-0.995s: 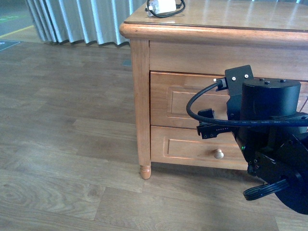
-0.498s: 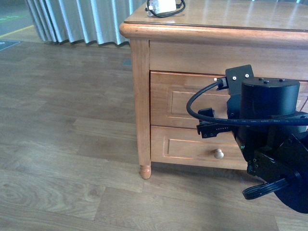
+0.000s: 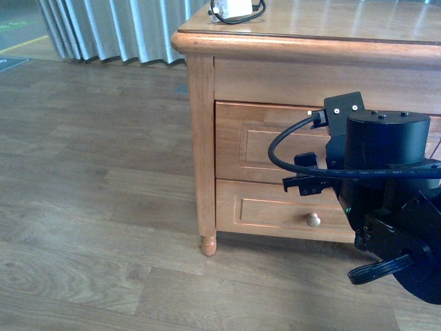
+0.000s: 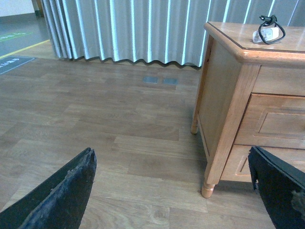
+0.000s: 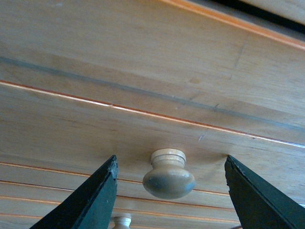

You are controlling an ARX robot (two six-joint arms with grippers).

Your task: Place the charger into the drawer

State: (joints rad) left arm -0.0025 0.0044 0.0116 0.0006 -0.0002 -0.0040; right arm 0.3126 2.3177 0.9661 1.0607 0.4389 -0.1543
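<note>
The charger point(image 3: 234, 9), a white block with a looped black cable, lies on the cabinet top near its front left corner; the left wrist view also shows the charger point(image 4: 269, 32). The drawer point(image 3: 251, 141) is the upper one and its front sits flush in the cabinet. My right gripper point(image 5: 170, 161) is open, one finger on each side of the drawer's round pale knob point(image 5: 168, 175) and not touching it. In the front view the right arm point(image 3: 382, 172) covers much of the drawer front. My left gripper point(image 4: 170, 151) hangs open over the floor, holding nothing.
The lower drawer point(image 3: 265, 210) has a similar knob point(image 3: 313, 221), also seen as the lower knob point(image 5: 121, 220). The cabinet leg point(image 3: 207, 245) stands on wood flooring point(image 3: 89, 207). Grey curtains point(image 4: 128, 28) hang behind, left of the cabinet.
The right gripper's black fingers have edged slightly closer to the upper drawer front. The charger and the cabinet have not moved.
</note>
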